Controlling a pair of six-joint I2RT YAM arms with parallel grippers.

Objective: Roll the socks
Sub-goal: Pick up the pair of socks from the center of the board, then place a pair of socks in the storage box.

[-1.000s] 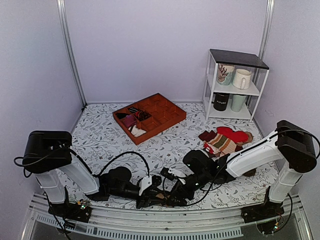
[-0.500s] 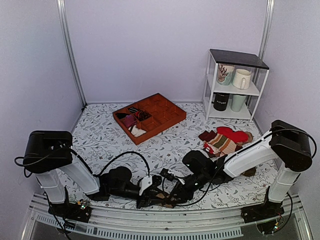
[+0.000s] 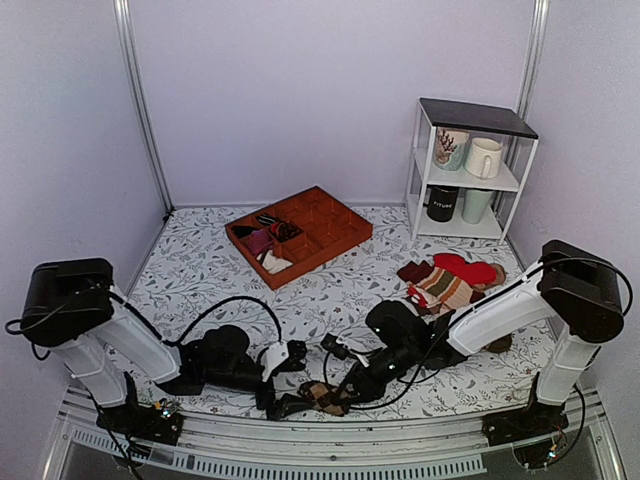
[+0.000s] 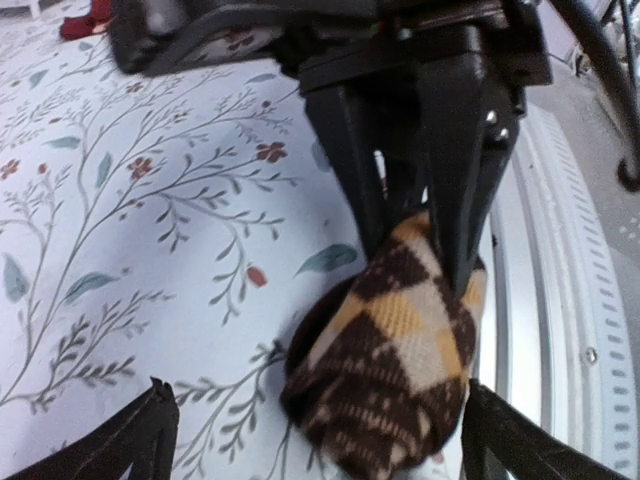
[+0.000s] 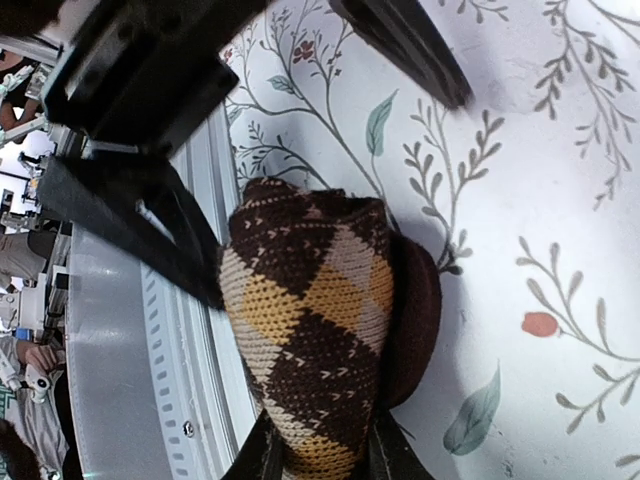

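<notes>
Right gripper (image 5: 325, 455) is clamped on the argyle sock roll (image 5: 310, 320). Its two black fingers (image 5: 262, 462) are pressed into one end of the roll from both sides, jaws nearly together with knit squeezed between them. Left gripper (image 4: 320, 438) is spread wide and nothing is held. Its fingertips (image 4: 145, 440) are set either side of the roll, apart from it.

The roll is lying on the floral tablecloth (image 4: 120, 200) at the near edge, just beside the aluminium rail (image 4: 540, 300), between the two arm bases in the top view. It is judged mostly formed: a fat bundle, with a plain brown layer showing under the tan and black diamonds on one side. Whether a cuff is folded over to lock it cannot be told.

Handling, as judged: light, soft, compressible knit, not fragile or slippery. It is springy, so unrolling is to be expected if it is let go untucked. It is best taken across the thick middle, through all layers. A single outer layer or loose edge would be pulled off the roll. The rail and the crowded fingers are noted as a collision risk.

Further out, a pile of red and striped socks (image 3: 452, 280) is lying well apart to the right. A compartmented wooden tray (image 3: 300, 232) is seen toward the back.
</notes>
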